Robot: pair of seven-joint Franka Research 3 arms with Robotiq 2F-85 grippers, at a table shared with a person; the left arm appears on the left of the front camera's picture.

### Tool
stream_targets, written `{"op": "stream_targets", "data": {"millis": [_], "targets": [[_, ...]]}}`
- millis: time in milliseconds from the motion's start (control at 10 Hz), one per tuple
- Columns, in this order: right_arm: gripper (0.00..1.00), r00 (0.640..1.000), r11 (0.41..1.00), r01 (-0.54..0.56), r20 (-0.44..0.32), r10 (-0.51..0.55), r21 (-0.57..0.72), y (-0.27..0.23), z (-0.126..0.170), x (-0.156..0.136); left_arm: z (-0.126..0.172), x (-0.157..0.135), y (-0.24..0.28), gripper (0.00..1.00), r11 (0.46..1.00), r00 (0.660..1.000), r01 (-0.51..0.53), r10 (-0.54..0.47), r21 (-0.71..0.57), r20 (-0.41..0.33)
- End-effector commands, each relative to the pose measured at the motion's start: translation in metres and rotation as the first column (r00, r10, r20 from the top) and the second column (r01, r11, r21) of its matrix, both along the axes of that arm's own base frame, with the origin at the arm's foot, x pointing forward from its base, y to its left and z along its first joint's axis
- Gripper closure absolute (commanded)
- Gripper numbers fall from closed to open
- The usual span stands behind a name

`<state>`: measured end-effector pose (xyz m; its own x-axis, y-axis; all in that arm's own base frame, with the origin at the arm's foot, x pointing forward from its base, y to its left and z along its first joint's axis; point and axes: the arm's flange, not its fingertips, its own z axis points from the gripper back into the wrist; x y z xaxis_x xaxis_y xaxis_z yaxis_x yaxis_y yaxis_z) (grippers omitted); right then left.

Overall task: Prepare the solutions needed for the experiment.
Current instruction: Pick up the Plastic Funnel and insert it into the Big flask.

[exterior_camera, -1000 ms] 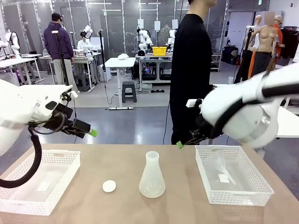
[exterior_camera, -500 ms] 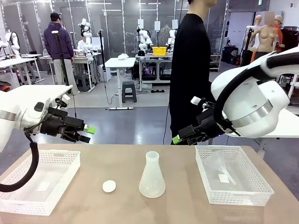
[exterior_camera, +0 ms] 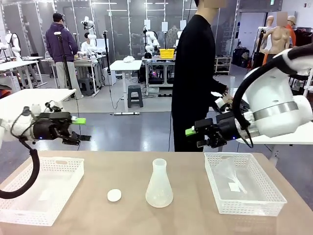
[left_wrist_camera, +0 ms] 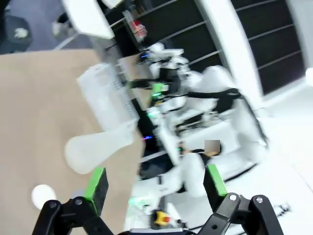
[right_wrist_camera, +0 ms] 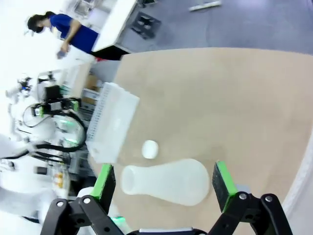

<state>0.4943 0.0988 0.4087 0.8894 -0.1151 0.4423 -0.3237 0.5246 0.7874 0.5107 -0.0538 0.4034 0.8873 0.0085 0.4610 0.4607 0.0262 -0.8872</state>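
Solutions: whether any liquid lies in the translucent conical flask [exterior_camera: 159, 187] cannot be told; its body reads pale and cloudy throughout. Flask position: upright on the table [exterior_camera: 195, 223], near the centre, between the two white mesh baskets. A small white round disc [exterior_camera: 114, 195] lies flat just to the flask's left, apart from it. Left basket [exterior_camera: 68, 185] sits at the table's left end; right basket [exterior_camera: 257, 204] sits at the right end and holds a clear crumpled wrapper. Left gripper [exterior_camera: 81, 129] hangs level above the left basket's far edge, jaws spread wide, nothing between them. Right gripper [exterior_camera: 195, 138] hangs level above the right basket's far-left corner, jaws likewise spread wide and empty. Both grippers point inward toward the table's centre, well clear of the flask. A person [exterior_camera: 195, 73] in black stands at the far side, turned toward the right.
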Motion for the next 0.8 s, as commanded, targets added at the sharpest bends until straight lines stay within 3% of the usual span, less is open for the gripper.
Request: {"op": "stream_targets", "data": {"millis": [0, 100, 200, 300, 400, 700], "targets": [[0.0, 0.995, 0.988, 0.029, -0.098, -0.014, 0.149, -0.011, -0.016, 0.01, -0.013, 0.02, 0.017, 0.0, 0.989, 0.996, 0.053, -0.062, -0.138, -0.065], [0.0, 0.984, 0.967, 0.013, -0.177, 0.033, 0.256, -0.015, -0.016, 0.011, -0.01, 0.019, 0.018, 0.0, 0.993, 0.993, 0.012, -0.025, -0.117, -0.116], [0.0, 0.977, 0.949, 0.011, -0.206, 0.057, 0.316, -0.014, -0.015, 0.01, -0.008, 0.016, 0.013, 0.0, 0.995, 0.986, 0.009, -0.026, -0.103, -0.164], [0.0, 0.966, 0.904, 0.023, -0.242, 0.09, 0.427, -0.012, -0.012, 0.01, -0.009, 0.017, 0.008, 0.0, 0.993, 0.985, 0.026, -0.045, -0.113, -0.167], [0.0, 0.958, 0.888, 0.074, -0.28, 0.063, 0.454, -0.011, -0.012, 0.011, -0.011, 0.018, 0.006, 0.0, 0.994, 0.981, 0.019, -0.04, -0.108, -0.189], [0.0, 0.939, 0.867, 0.081, -0.329, 0.099, 0.492, -0.017, -0.013, 0.01, -0.017, 0.014, -0.002, 0.0, 0.999, 0.976, 0.046, -0.051, -0.027, -0.213]]}}
